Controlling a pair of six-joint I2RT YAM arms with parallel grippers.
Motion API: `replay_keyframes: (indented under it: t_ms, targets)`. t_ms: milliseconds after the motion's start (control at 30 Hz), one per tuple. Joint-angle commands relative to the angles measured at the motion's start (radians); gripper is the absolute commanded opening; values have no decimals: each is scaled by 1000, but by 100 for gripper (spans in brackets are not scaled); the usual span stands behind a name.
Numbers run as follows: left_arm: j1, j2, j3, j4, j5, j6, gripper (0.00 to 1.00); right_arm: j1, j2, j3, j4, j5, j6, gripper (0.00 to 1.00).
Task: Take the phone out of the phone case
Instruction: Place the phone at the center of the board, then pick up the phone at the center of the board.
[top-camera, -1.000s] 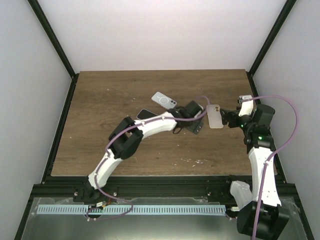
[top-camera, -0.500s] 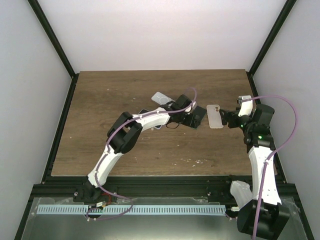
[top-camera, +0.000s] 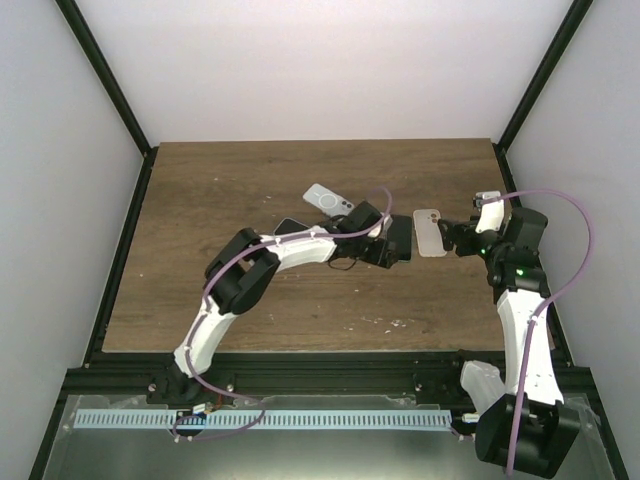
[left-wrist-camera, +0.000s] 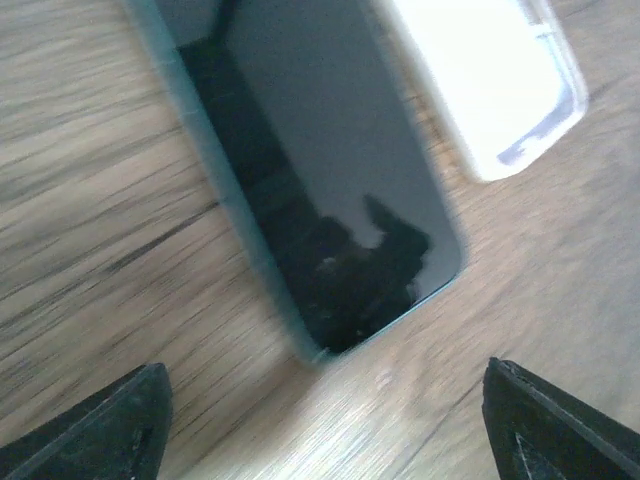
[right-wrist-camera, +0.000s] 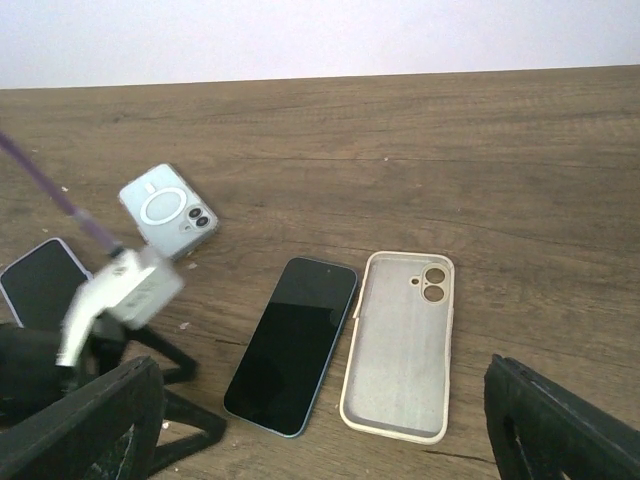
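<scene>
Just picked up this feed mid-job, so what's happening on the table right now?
The phone lies bare on the table, screen up, beside its empty beige case. The left gripper hovers over the phone, fingers open, holding nothing. The right gripper hangs back, open and empty too. A clear case and a second phone lie further left.
</scene>
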Motion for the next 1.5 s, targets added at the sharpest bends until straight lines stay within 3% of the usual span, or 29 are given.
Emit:
replay_keyframes:
  t_ms: [0,100,267,433,700,900,1067,1233,1467]
  targets:
    - [31,-191,-182,-33,-274,-54,89,0,-3,24,-5,-14,-14,88]
    - [68,-293,-283,-51,-393,-80,98,0,-2,26,-7,-23,-17,88]
    - [168,-328,-297,-198,-482,-126,100,0,4,28,-11,-35,-22,88]
    - [298,-305,-280,-262,-458,-163,100,0,7,28,-14,-49,-29,88]
    - [391,-216,-214,-263,-428,-109,100,0,25,29,-20,-56,-39,88]
    - [394,-128,-154,-208,-211,-15,93,1,35,29,-20,-59,-42,88]
    - [361,-152,-215,-127,-93,20,88,1,49,29,-21,-61,-46,88]
    - [281,-221,-319,-109,-84,24,85,0,66,30,-26,-70,-54,88]
    - [130,-477,-628,-60,-129,-70,78,0,87,32,-36,-81,-59,88]
